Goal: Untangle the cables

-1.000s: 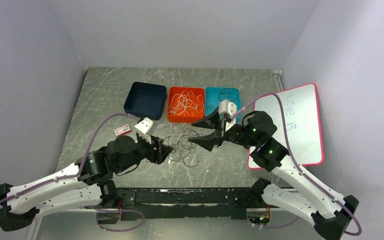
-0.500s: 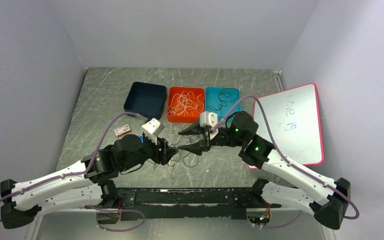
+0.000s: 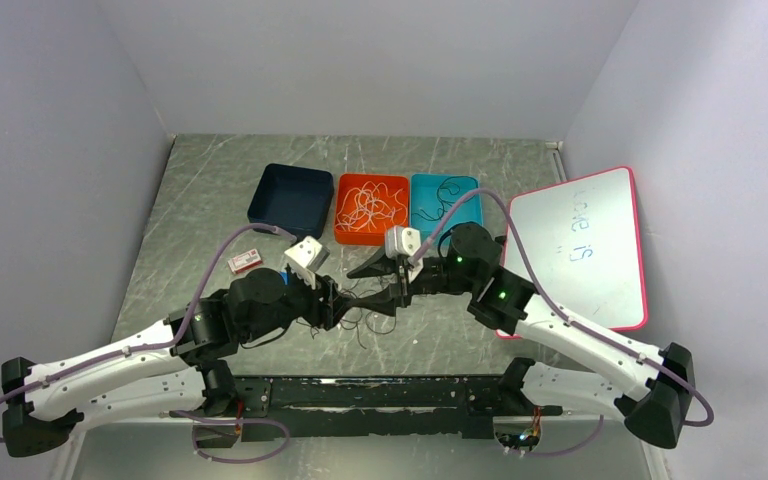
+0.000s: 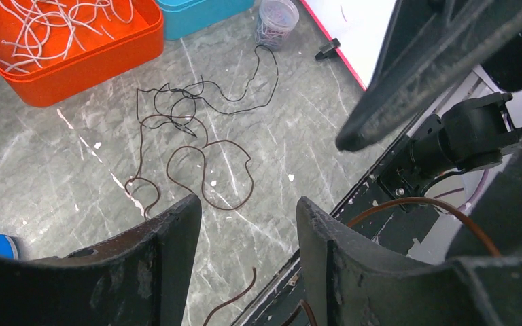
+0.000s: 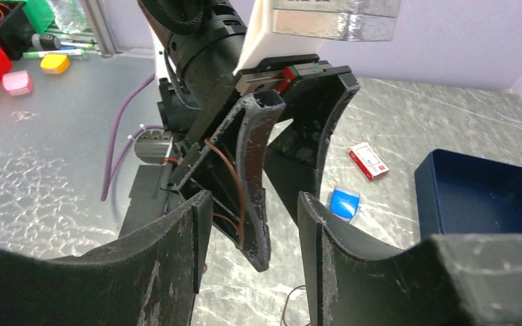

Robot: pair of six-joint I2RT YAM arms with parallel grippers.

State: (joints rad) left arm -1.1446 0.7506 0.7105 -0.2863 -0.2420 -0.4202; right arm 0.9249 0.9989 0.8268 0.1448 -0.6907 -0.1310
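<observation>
Two hands tip to tip over the dark tangle

The dark cables (image 4: 190,136) lie knotted on the surface (image 4: 299,136), nearer than the orange tray (image 4: 75,75). A brown cable (image 5: 236,178) runs along one finger of the half-open left hand (image 4: 245,210), seemingly draped, not clamped. The right hand (image 5: 251,204), half open and empty, points straight at it: closing may nip that finger, and a pull may tighten the knot.
</observation>
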